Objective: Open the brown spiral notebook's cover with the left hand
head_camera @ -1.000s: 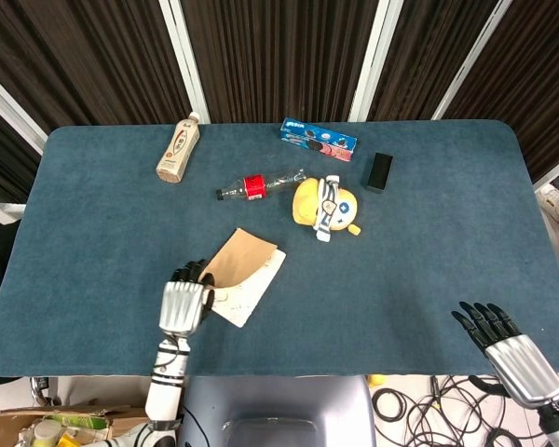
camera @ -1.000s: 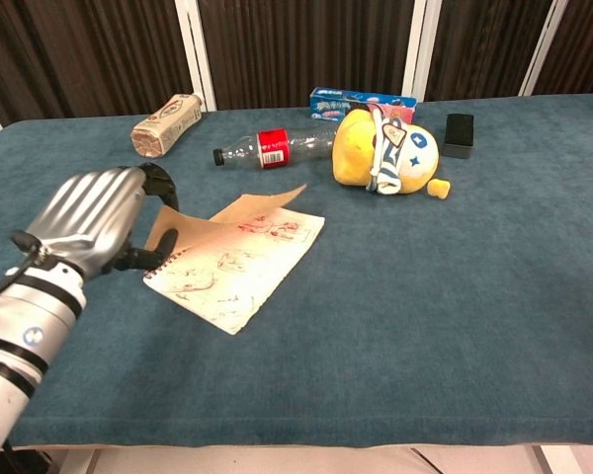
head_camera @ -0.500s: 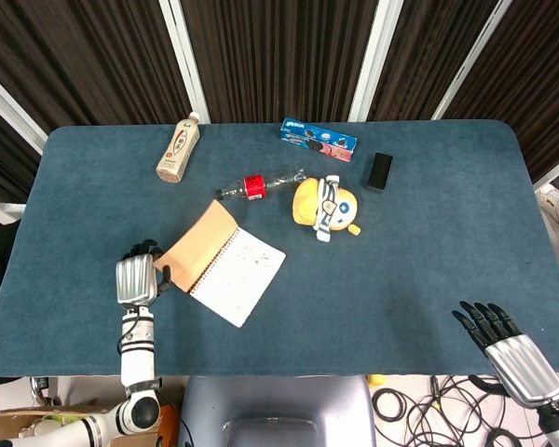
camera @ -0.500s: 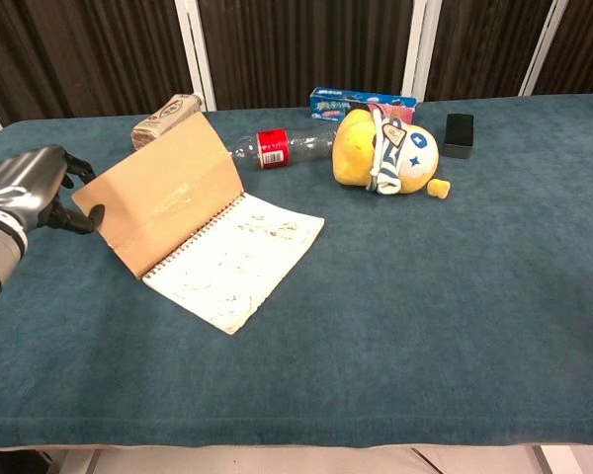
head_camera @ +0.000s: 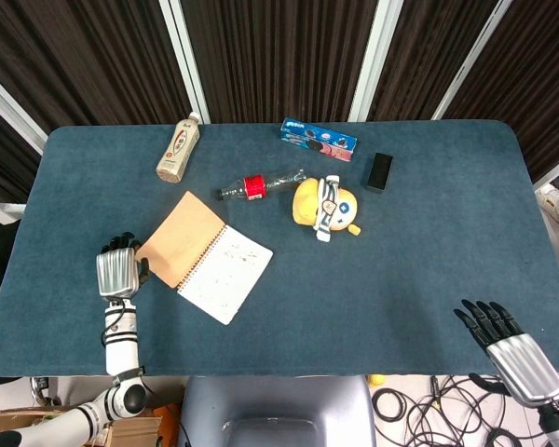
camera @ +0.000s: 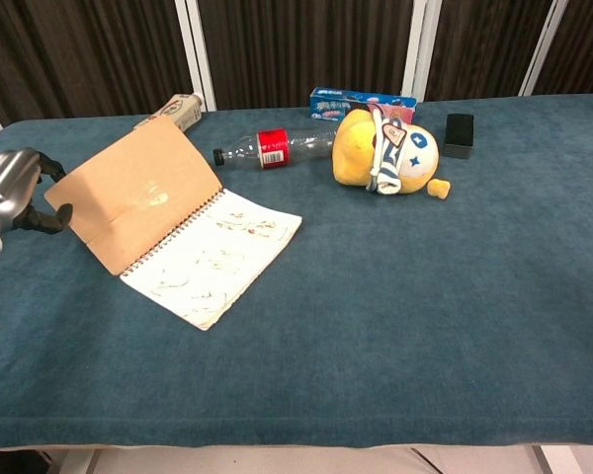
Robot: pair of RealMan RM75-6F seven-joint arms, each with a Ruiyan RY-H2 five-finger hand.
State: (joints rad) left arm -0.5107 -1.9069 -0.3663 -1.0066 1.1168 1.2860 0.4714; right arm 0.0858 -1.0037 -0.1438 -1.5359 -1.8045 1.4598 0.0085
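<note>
The brown spiral notebook (camera: 183, 232) lies near the desk's (head_camera: 401, 261) front left, its sketched first page flat and its cover (camera: 133, 202) swung up past upright, leaning out over the desk toward the left hand (camera: 10, 188). That hand grips the cover's outer edge, apparently pinching it between thumb and fingertip, though the chest view cuts the hand at the frame edge. If the pinch slips before the cover is laid flat, the cover could spring shut again, and a hard outward pull could drag the whole notebook sideways; the right hand (head_camera: 503, 345) hangs empty with fingers apart off the front right corner.
</note>
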